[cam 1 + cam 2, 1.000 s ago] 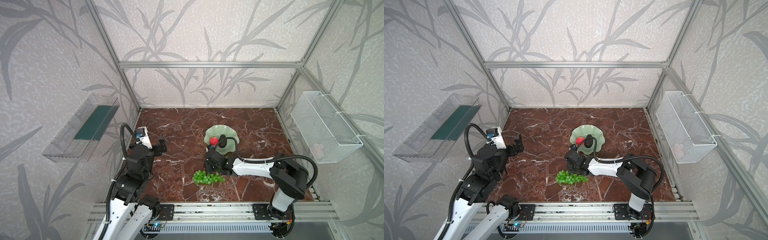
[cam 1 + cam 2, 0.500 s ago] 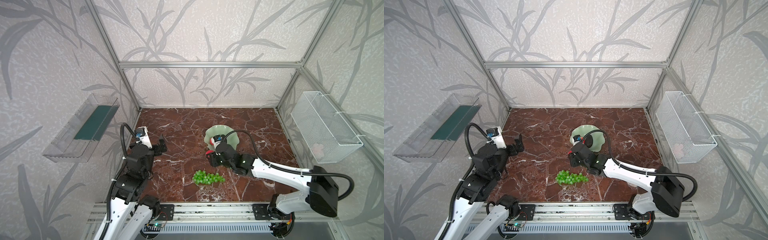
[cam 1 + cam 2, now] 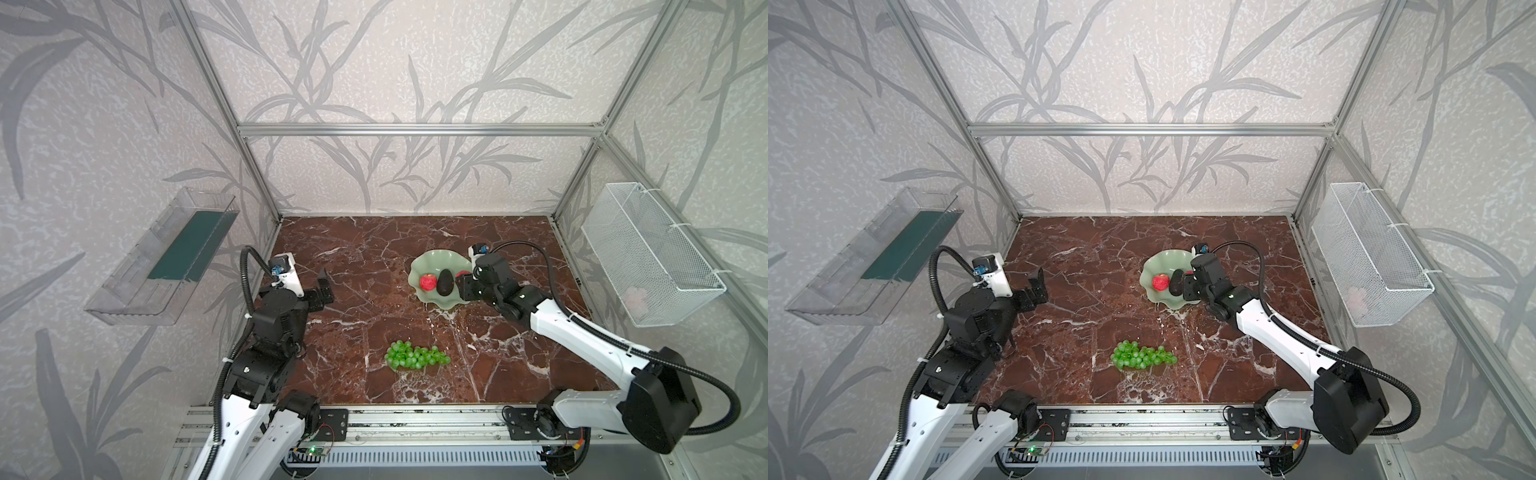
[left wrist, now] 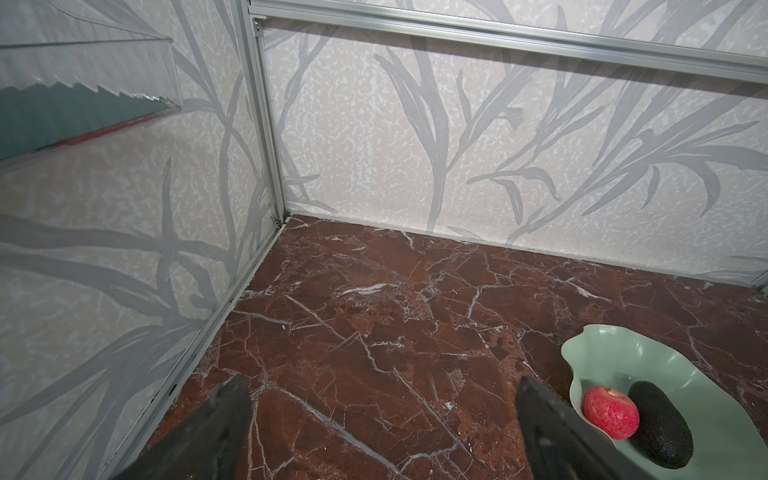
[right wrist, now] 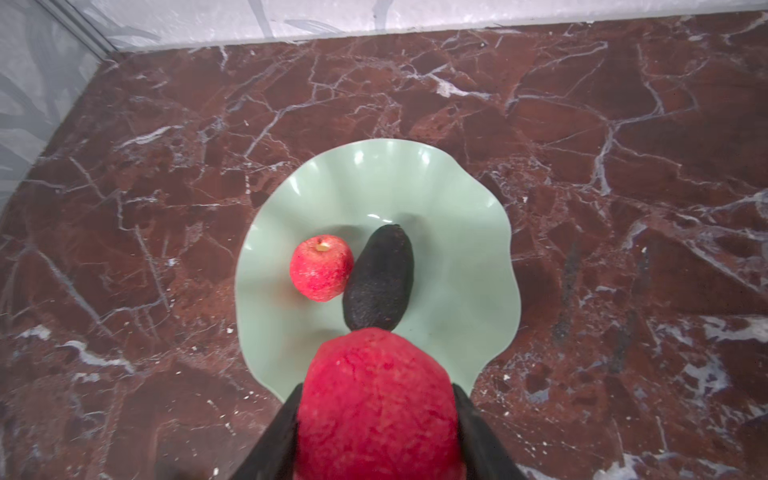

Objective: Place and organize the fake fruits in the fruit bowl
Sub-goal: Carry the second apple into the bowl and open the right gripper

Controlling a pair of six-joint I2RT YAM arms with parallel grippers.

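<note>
While in bowl (image 5: 374,166), avocado (image 5: 380,278) before right gripper (image 5: 376,399)

I see red-brown marble tabletop (image 3: 353,249) with the green bowl (image 3: 440,259) sitting right of centre and the grapes (image 3: 415,356) lying nearer the front, well apart.

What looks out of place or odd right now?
Nothing spilled or damaged. The grapes lie alone on the marble table, apart from the fruit bowl, which holds one apple and the avocado. The right gripper holds the second apple over its edge. A blurry pinkish thing sits in the wire basket.
</note>
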